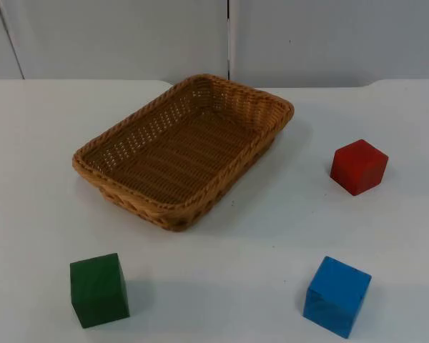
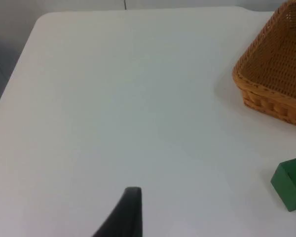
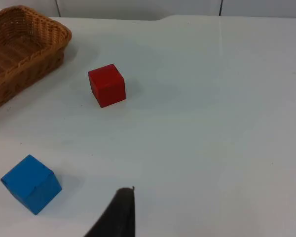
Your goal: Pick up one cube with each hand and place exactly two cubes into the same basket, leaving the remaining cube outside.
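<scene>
Nothing picked yet: wicker basket (image 1: 182,150) empty. My left gripper (image 2: 130,210) nears the green cube (image 2: 291,182), my right gripper (image 3: 121,210) the blue cube (image 3: 30,183); both are empty, but whether they are open, I cannot tell. Next: descend, grasp.

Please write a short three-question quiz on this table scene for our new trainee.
1. True or false: the wicker basket already holds a cube.
2. Which cube lies nearest the basket's left end: (a) green cube, (b) red cube, (c) blue cube?
3. How many cubes stand on the white table?

Key
1. False; all the cubes are outside it.
2. (a), the green cube.
3. Three.
</scene>
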`<state>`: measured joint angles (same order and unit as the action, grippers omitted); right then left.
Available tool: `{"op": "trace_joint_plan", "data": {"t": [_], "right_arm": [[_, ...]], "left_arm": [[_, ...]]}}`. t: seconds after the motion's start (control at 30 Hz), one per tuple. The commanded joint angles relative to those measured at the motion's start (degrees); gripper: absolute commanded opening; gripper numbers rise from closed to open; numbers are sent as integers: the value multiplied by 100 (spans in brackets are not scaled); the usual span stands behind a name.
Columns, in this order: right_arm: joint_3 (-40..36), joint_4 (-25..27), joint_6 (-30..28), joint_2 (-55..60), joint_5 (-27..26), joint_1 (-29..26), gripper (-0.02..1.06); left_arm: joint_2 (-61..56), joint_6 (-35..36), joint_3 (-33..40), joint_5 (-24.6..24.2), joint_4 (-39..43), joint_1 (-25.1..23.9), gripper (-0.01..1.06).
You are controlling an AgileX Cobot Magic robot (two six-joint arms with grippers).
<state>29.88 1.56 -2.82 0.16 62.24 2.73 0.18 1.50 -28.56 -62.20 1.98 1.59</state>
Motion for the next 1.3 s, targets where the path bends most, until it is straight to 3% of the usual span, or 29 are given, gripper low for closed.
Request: {"op": "trace_joint_plan", "data": {"t": [0.0,0.4,1.27], "right_arm": [[-35,103,-13,-16,-54,-37,105],[645,201,-2,601,-259,-22,105],[2233,201,-146,4361,-1190,-22,105]], "left_arm": [[-18,7,-4,85,-32,-31,105],[21,7,-313,180,-291,-31,105],[2942,-150,-1131,814,-857,-31,105]]}}
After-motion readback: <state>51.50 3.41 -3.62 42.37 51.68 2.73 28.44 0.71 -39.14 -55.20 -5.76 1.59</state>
